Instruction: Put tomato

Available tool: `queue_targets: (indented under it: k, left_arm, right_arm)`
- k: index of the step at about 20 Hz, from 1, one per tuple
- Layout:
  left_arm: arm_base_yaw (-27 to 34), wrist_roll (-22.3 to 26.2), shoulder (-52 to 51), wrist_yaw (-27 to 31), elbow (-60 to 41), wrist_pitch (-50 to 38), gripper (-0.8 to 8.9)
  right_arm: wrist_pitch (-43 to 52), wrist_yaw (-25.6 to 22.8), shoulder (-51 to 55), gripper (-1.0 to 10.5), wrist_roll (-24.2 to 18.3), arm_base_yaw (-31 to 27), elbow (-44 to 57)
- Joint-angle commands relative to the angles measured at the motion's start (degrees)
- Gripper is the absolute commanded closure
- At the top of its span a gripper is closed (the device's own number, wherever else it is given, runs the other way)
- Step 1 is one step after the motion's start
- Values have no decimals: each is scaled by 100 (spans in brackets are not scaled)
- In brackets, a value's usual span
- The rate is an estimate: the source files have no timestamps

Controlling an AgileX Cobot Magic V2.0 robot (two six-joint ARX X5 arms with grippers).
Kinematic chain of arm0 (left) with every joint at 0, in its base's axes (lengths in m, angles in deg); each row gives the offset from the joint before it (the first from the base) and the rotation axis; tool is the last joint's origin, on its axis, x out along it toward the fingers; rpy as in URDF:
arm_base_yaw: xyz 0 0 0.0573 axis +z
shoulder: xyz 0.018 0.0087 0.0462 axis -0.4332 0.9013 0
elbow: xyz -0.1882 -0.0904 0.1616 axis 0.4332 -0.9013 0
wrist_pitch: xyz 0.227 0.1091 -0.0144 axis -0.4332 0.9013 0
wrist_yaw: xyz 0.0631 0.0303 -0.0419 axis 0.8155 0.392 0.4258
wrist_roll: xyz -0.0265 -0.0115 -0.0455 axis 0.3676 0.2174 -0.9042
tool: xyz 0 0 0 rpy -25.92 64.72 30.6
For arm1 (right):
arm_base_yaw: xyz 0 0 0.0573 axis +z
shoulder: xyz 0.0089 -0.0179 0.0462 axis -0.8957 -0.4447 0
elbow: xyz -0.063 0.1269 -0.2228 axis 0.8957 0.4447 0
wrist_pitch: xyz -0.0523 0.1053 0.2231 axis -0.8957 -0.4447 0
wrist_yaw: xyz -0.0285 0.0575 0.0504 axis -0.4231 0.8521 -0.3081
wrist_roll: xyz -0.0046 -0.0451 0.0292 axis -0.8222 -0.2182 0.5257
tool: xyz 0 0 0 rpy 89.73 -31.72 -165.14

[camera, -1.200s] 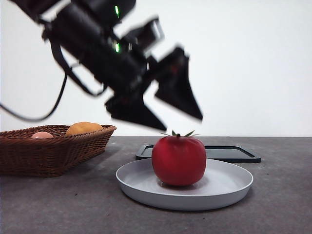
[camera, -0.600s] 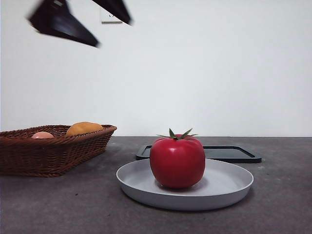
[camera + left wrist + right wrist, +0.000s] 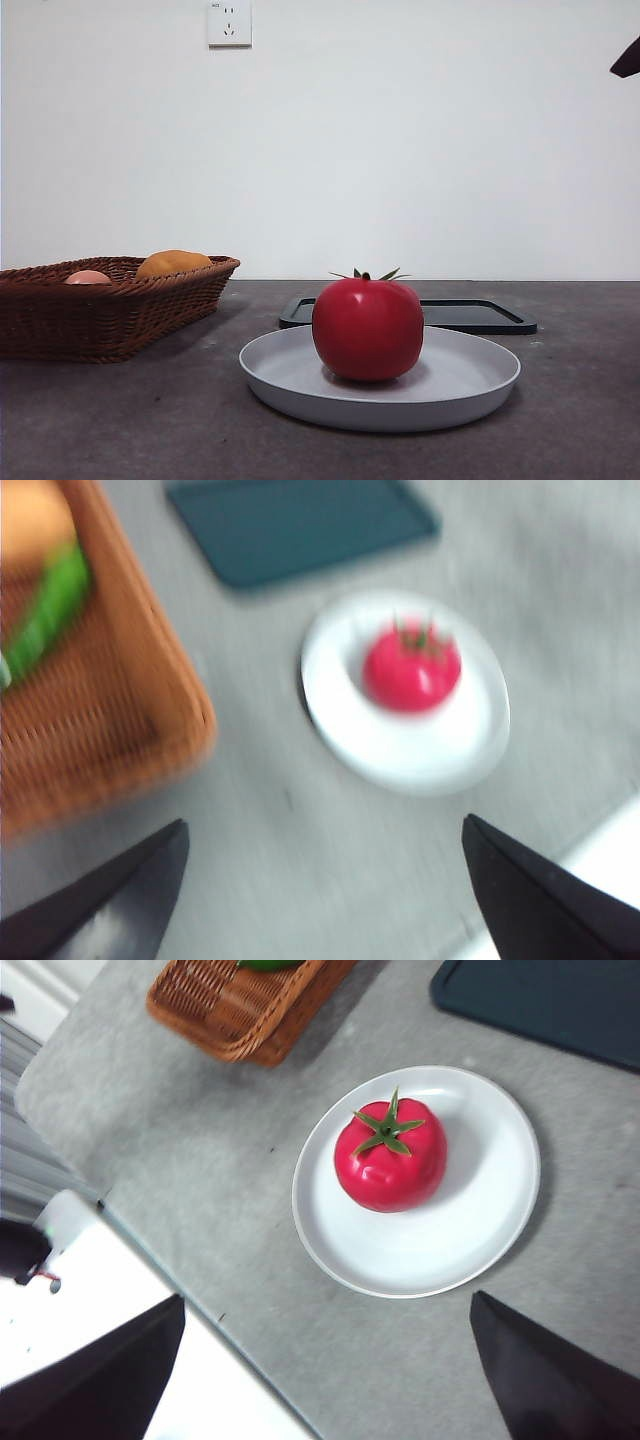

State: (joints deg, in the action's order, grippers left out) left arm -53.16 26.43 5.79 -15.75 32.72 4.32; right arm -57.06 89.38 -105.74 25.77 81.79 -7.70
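The red tomato [image 3: 367,328] with a green stem stands upright in the middle of a pale grey plate [image 3: 470,385], untouched. From high above, the left wrist view shows the tomato [image 3: 411,667] on the plate [image 3: 440,755], blurred, with my left gripper [image 3: 320,900] open and empty, far from it. Well above the table too, my right gripper [image 3: 325,1380] is open and empty, looking down on the tomato [image 3: 391,1157] and plate [image 3: 480,1220]. A black tip [image 3: 627,58] shows at the front view's top right corner.
A brown wicker basket [image 3: 100,315] at the left holds an orange-yellow fruit [image 3: 172,263], a pale pinkish fruit [image 3: 87,277] and a green item [image 3: 45,620]. A dark flat tray [image 3: 470,315] lies behind the plate. The table's edge [image 3: 220,1330] runs near the right gripper.
The arm that hung open just above the tomato has risen up and to the left, out of the front view. The tomato stays on the plate.
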Motion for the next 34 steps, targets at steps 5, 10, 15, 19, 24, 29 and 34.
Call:
queue_targets:
  k: [5,10,15,19,24,29,34]
  left_arm:
    - [-28,46,26,-866,90,223,376]
    - [-28,46,26,-870,90,229,376]
    - [-28,46,26,-870,90,227,376]
    - [-28,44,26,-870,90,225,376]
    - [-28,46,26,-870,90,223,376]
    - [-28,46,26,-870,90,223,376]
    - [-28,46,26,-870,90,223,376]
  right_arm:
    - [39,-7,-175,490,-63,402,-103]
    - [79,-66,-413,489,-63,586,-103]
    - [348,-463,-717,419,31,809,-103]
    - [822,-660,-1104,409,142,1084,-103]
    - [1537,-1071,-1666,409,243,1403,-103]
    - [2203,-1545,-2352,409,251,1681,-103]
    - [2756,-1952,-3126,409,256,1926,-103]
